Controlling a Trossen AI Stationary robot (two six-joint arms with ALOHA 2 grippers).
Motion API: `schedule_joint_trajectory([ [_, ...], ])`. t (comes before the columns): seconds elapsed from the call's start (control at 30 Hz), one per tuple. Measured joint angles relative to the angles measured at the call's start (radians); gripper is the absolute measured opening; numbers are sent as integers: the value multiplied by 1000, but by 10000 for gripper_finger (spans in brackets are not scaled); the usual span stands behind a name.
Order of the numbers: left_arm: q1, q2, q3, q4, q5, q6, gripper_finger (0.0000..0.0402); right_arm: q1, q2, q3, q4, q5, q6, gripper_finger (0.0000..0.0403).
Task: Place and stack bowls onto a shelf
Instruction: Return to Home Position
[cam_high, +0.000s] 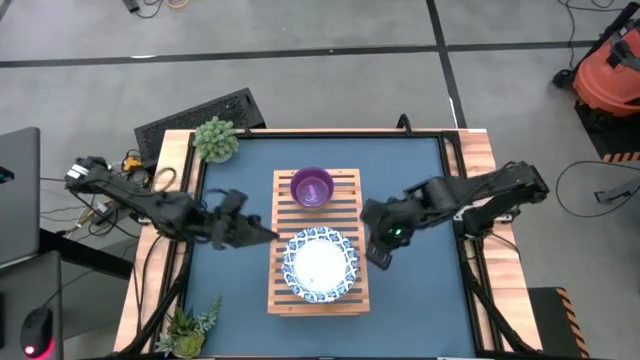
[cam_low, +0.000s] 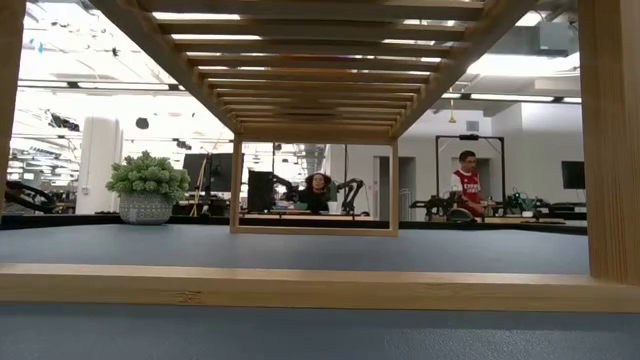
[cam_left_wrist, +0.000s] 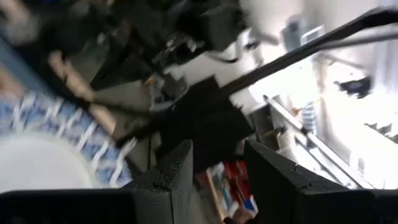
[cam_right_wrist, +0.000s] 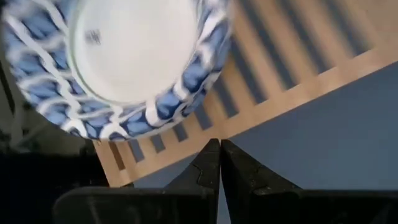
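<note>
At the far left of the dark blue desk (cam_high: 420, 180) stood two small green plants, one at the back corner (cam_high: 216, 138) and one at the front corner (cam_high: 185, 325). The left arm reached in from that side, and the left claw (cam_high: 262, 230) hung over the desk just beside the shelf's left edge, its two fingers (cam_left_wrist: 177, 174) set apart with nothing between them. The light-wood slatted shelf (cam_high: 345, 205) lay in the middle of the desk. The purple bowl (cam_high: 312, 187) sat upright on its back part, and the white dish with the blue patterned rim (cam_high: 320, 265) sat on its front part, the two near each other but apart. Whether more dishes lay under that one could not be told. Just beside the shelf's right edge, near the dish, the right claw (cam_high: 378, 255) hovered over bare desk with its fingers (cam_right_wrist: 208, 165) pressed together on nothing.
</note>
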Motion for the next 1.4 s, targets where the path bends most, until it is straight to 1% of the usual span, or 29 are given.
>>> schedule_joint_trajectory([
  [0.1, 0, -86, 0, -2, -48, 85, 129, -16, -74, 0, 17, 47, -43, 42],
  [0.27, 0, -215, 0, -4, -88, 184, 129, -27, -210, 0, 133, 128, -209, 42],
  [0.37, 0, -275, 0, -4, -85, 277, 129, -34, -290, 1, 158, 132, -316, 42],
  [0.47, 0, -311, 0, -6, -81, 337, 129, -37, -361, 1, 132, 132, -452, 42],
  [0.53, 0, -324, 0, -25, -87, 397, 129, -40, -399, 1, 133, 130, -443, 42],
  [0.6, 0, -338, 0, -41, -94, 420, 129, -33, -428, 1, 126, 128, -436, 42],
  [0.67, 0, -344, 0, -43, -91, 399, 129, -35, -454, 1, 140, 129, -509, 42],
  [0.7, 0, -350, 0, -44, -84, 419, 129, -43, -466, 1, 155, 128, -549, 42],
  [0.73, 0, -359, 0, -44, -62, 461, 129, -55, -477, 1, 168, 128, -585, 42],
  [0.8, 0, -392, 0, -57, 17, 581, 129, -83, -503, 1, 177, 126, -631, 42],
  [0.87, 0, -438, 0, -91, 92, 651, 129, -112, -536, 0, 160, 126, -648, 42],
  [0.97, 0, -513, 0, -144, 202, 681, 129, -163, -591, 0, 152, 120, -676, 42],
  [1.07, 0, -577, 1, -189, 281, 708, 129, -203, -649, 0, 161, 82, -702, 42],
  [1.23, 0, -659, 0, -339, 342, 757, 129, -226, -764, -46, 210, 45, -696, 42],
  [1.3, 0, -683, 0, -372, 375, 758, 129, -226, -824, -97, 257, 16, -664, 42],
  [1.4, 0, -714, 0, -398, 422, 780, 129, -221, -922, -201, 335, 9, -621, 42],
])
